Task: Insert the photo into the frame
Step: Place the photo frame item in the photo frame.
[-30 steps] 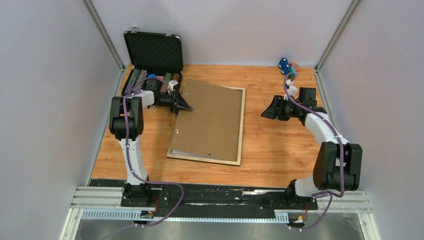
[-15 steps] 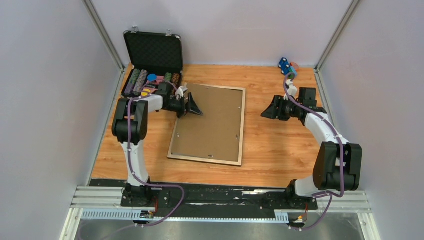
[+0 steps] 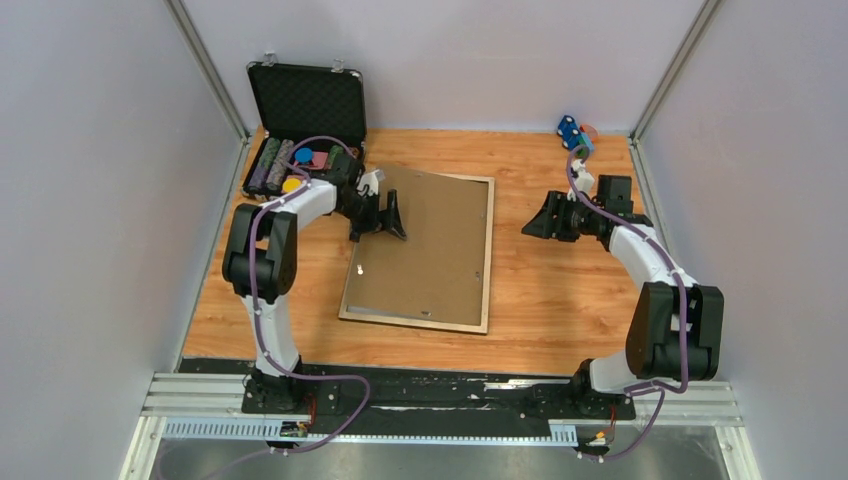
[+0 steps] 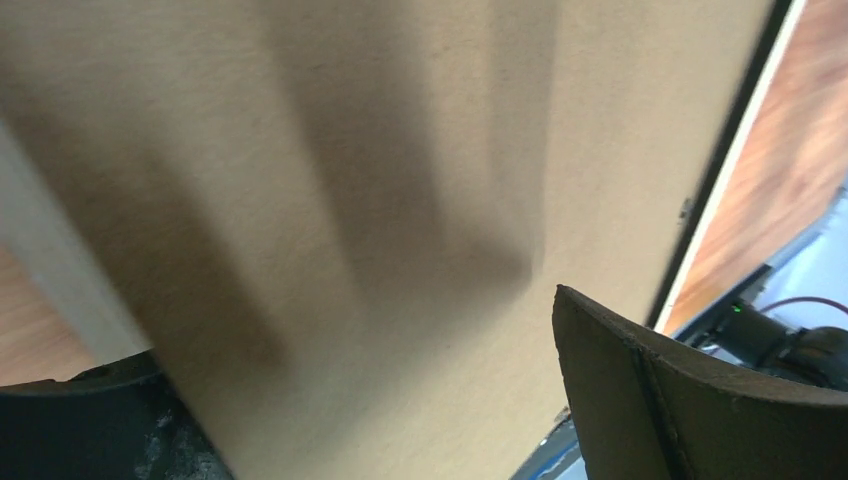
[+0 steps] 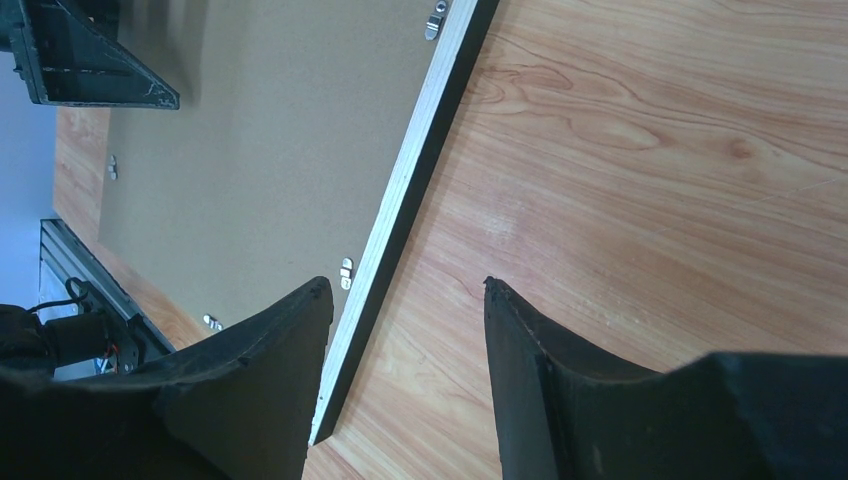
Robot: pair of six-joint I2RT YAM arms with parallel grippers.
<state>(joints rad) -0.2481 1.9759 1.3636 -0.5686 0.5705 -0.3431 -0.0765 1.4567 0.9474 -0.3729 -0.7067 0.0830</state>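
Note:
The frame [image 3: 486, 250] lies face down on the table, its pale wood edge around a brown backing board [image 3: 425, 255] held by small metal clips. The photo is hidden. My left gripper [image 3: 386, 214] is open at the frame's left edge, one finger under the raised board, and in the left wrist view the backing board [image 4: 400, 180] fills the space between the spread fingers [image 4: 680, 400]. My right gripper [image 3: 534, 222] stands open above bare table just right of the frame. In the right wrist view the frame's edge [image 5: 400, 210] passes by the left finger, with nothing between the right gripper's [image 5: 405, 287] jaws.
An open black chip case [image 3: 305, 105] with rows of chips stands at the back left, close behind the left arm. A small blue object [image 3: 570, 130] sits at the back right corner. Grey walls close in both sides.
The left gripper opened and let go of the frame's far left corner, then moved slightly toward the front. The backing board's left side is now raised out of the frame, and the frame shifted slightly. The right arm stayed still.

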